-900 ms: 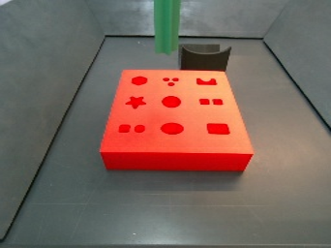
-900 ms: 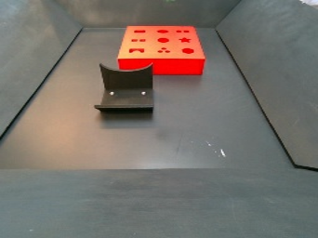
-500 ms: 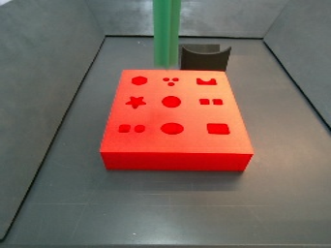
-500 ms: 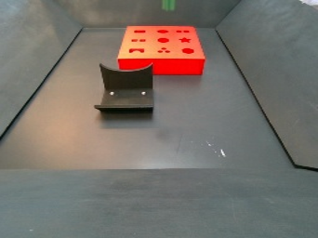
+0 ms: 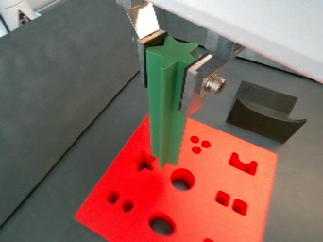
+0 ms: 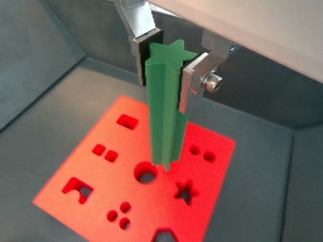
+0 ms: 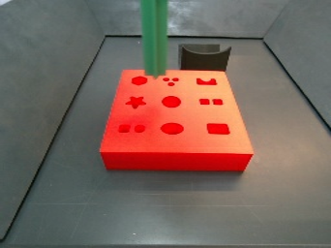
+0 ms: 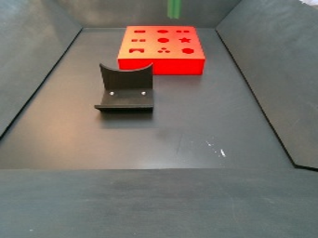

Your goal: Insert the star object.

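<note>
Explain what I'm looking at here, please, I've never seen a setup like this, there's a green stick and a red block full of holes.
This is a robot arm working inside a dark, walled tray. Two cameras sit on the arm's wrist and look down past its gripper; two more are fixed beside the table. In both wrist views the gripper's two flat silver fingers clamp the top of the star object, a long green peg with a star-shaped end, held upright. Below it lies a flat red block with cut-out holes of several shapes, one of them a star. In a side view the peg's lower end hangs over the far part of the block; whether it touches cannot be told. The dark curved piece on the floor is a holder, standing apart from the block.
</note>
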